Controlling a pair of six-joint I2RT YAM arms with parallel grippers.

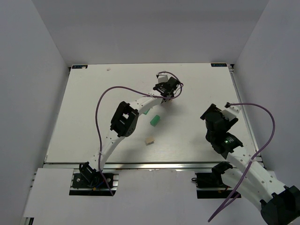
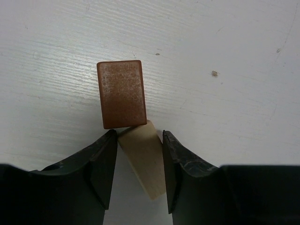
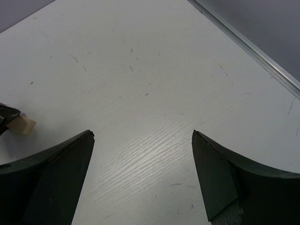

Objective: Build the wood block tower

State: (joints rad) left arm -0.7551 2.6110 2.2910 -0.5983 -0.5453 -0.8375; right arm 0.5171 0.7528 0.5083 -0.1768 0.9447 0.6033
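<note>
The dark brown block (image 2: 122, 93) lies toward the far middle of the table (image 2: 225, 47), with a slanted tan block (image 2: 146, 164) touching its near edge. The left gripper (image 2: 139, 135) clamps that tan block. A green block (image 1: 154, 120) and a second tan block (image 1: 149, 140) lie loose nearer the bases. The right gripper (image 3: 143, 133) is spread wide, well apart.

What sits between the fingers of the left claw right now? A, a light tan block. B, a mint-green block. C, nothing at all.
A: in the left wrist view a light tan block sits tilted between the fingers of the left claw, with a dark brown block just beyond their tips.
</note>
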